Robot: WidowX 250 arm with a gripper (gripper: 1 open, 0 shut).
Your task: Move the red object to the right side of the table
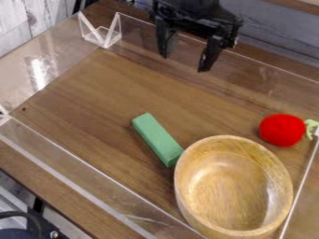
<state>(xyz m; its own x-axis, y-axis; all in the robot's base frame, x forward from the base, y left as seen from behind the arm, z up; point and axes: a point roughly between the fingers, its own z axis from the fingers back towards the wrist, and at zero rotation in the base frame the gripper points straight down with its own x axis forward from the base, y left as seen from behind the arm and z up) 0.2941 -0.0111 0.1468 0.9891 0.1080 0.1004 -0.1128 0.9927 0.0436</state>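
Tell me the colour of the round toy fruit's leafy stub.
The leafy stub is pale green, seen best in the camera view.

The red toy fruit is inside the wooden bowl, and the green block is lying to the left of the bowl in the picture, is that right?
Not quite: the camera view shows the red toy fruit on the table, outside the wooden bowl.

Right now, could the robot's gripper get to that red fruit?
Probably yes: the gripper looks open, and nothing covers the red fruit, though the wooden bowl sits close beside it.
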